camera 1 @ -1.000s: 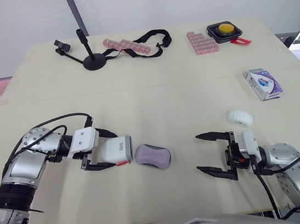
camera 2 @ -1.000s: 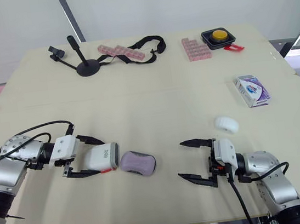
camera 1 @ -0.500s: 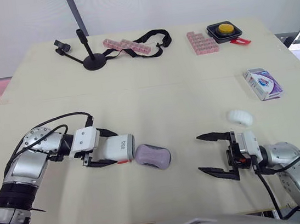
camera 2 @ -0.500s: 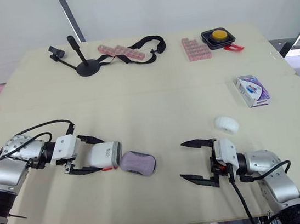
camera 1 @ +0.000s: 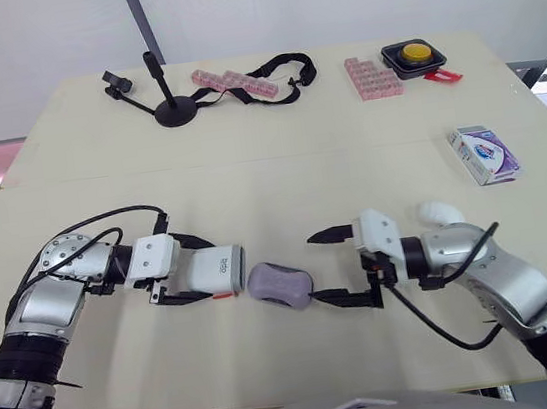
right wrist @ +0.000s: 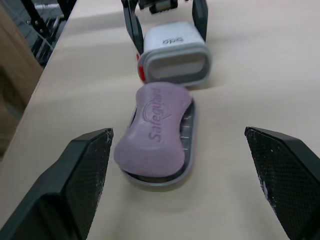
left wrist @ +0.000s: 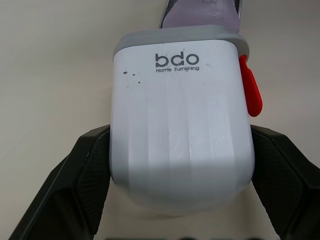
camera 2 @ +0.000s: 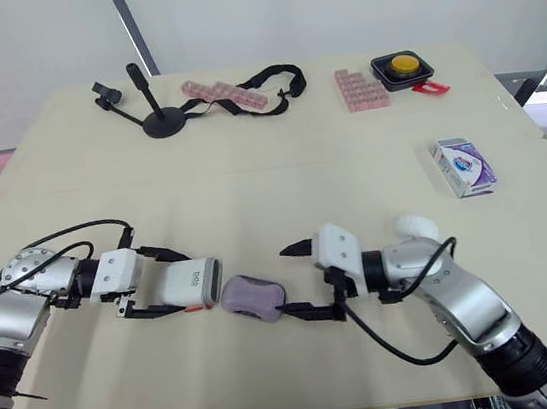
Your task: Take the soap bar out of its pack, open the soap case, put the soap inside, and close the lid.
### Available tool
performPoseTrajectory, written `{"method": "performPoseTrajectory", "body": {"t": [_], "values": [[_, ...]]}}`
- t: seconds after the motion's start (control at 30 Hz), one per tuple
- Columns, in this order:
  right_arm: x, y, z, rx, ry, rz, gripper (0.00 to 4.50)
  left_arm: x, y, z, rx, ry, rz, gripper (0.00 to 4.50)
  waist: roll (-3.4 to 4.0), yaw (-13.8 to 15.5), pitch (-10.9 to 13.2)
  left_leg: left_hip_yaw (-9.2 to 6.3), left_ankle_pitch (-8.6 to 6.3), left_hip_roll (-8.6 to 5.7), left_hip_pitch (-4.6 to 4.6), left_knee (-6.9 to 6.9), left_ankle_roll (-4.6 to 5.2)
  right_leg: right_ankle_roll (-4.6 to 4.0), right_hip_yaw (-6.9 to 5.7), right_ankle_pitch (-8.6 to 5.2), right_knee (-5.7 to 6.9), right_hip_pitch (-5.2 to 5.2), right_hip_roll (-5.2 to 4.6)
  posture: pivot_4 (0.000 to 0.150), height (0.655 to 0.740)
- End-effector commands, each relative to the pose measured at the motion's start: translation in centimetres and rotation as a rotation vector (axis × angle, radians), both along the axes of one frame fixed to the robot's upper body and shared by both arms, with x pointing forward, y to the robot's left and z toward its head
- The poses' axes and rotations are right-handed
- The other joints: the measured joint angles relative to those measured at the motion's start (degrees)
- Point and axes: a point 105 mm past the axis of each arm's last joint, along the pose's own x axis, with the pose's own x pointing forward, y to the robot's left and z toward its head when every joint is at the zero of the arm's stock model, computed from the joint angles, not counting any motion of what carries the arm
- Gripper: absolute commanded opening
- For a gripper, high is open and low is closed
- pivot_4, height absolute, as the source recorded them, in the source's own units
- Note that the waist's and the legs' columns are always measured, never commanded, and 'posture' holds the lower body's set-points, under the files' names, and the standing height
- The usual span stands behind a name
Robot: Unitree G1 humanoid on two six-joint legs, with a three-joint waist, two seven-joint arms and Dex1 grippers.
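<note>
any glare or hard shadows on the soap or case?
Left wrist view: soap case evenly lit, logo readable, no glare. Right wrist view: soap bar matte, no hotspot, soft shadow beneath. Left eye view: shadows on the table faint, diffuse.

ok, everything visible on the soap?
The soap is a lilac oval bar, unwrapped, embossed Safeguard. It lies flat and slightly skewed on the grey tray, one end at the open mouth of the white case held by the left gripper. The right gripper is open, its fingers flanking the other end; contact unclear.
</note>
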Motion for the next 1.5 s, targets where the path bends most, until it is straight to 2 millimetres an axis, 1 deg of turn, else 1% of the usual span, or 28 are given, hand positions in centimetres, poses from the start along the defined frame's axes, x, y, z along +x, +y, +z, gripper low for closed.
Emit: {"method": "performPoseTrajectory", "body": {"t": [0.03, 0.13, 0.3, 0.5, 0.67, 0.97, 1.07, 1.27, 1.43, 1.5], "values": [[-0.4, 1.5, 1.0, -0.044, -0.032, 0.016, 4.5, 0.6, 0.2, 0.9, 0.001, -0.045, 0.0, 3.46, 0.0, 0.16, 0.0, 0.0, 0.02, -0.01, 0.0, 0.0, -0.03, 0.0, 0.0, 0.0, -0.02, 0.0, 0.01, 0.15, 0.716], [-0.6, 2.5, 0.6, -0.1, -0.009, 0.006, 4.5, 0.8, 0.1, 0.9, -0.004, -0.043, -0.001, 3.46, 0.0, 0.37, 0.0, 0.0, 0.05, 0.0, 0.03, -0.01, -0.1, 0.0, 0.0, 0.0, -0.02, -0.01, 0.03, 0.15, 0.716], [-1.1, 3.5, -0.5, -0.163, 0.06, -0.008, 4.5, 1.3, -0.1, 1.1, -0.012, -0.047, -0.006, 3.46, 0.0, 0.66, 0.0, 0.0, 0.03, -0.05, 0.02, -0.02, -0.16, 0.01, 0.0, 0.0, 0.08, 0.0, 0.08, 0.15, 0.716], [-0.9, 4.0, -1.7, -0.239, 0.087, -0.03, 4.5, 1.4, -0.2, 1.4, -0.012, -0.05, -0.009, 3.46, 0.0, 0.59, 0.0, 0.0, 0.03, -0.05, 0.03, -0.03, -0.25, 0.01, 0.0, 0.0, 0.09, 0.0, 0.1, 0.15, 0.716], [-0.7, 4.4, -2.4, -0.291, 0.097, -0.061, 4.5, 0.9, 0.1, 1.4, -0.017, -0.037, -0.003, 3.46, -0.01, 0.54, 0.0, 0.01, 0.02, -0.05, 0.03, -0.03, -0.28, 0.01, -0.01, 0.01, 0.1, 0.0, 0.13, 0.15, 0.716], [-0.2, 4.4, -2.4, -0.293, 0.098, -0.099, 4.5, -0.3, 0.3, 1.4, -0.014, 0.039, -0.052, 3.46, -0.01, 0.51, -0.01, 0.01, 0.06, -0.01, 0.1, -0.04, -0.37, 0.01, 0.01, 0.01, 0.11, 0.01, 0.14, 0.15, 0.716], [-0.1, 4.2, -2.4, -0.298, 0.095, -0.095, 4.5, -0.2, 0.6, 1.3, 0.012, 0.024, -0.061, 3.46, -0.01, 0.54, -0.01, 0.01, 0.06, -0.02, 0.11, -0.04, -0.37, 0.01, 0.01, 0.01, 0.12, 0.01, 0.14, 0.15, 0.716], [-0.1, 4.1, -2.4, -0.302, 0.093, -0.082, 4.5, 0.4, 0.3, 1.3, 0.001, 0.004, -0.047, 3.46, -0.01, 0.62, -0.01, 0.01, 0.06, -0.02, 0.11, -0.04, -0.37, 0.01, -0.01, 0.01, 0.14, 0.03, 0.13, 0.15, 0.716], [0.1, 4.0, -2.4, -0.309, 0.086, -0.081, 3.05, 0.5, 0.2, 1.2, 0.0, -0.006, -0.042, 3.46, -0.02, 0.61, -0.02, 0.01, 0.06, -0.02, 0.1, -0.04, -0.37, 0.01, -0.01, 0.01, 0.14, 0.03, 0.13, 0.15, 0.716], [0.1, 4.0, -2.4, -0.31, 0.085, -0.078, 3.05, 0.6, 0.2, 1.2, -0.001, -0.009, -0.038, 3.46, -0.02, 0.61, -0.02, 0.01, 0.05, -0.02, 0.1, -0.05, -0.37, 0.01, -0.02, 0.01, 0.14, 0.03, 0.14, 0.15, 0.716]]}}
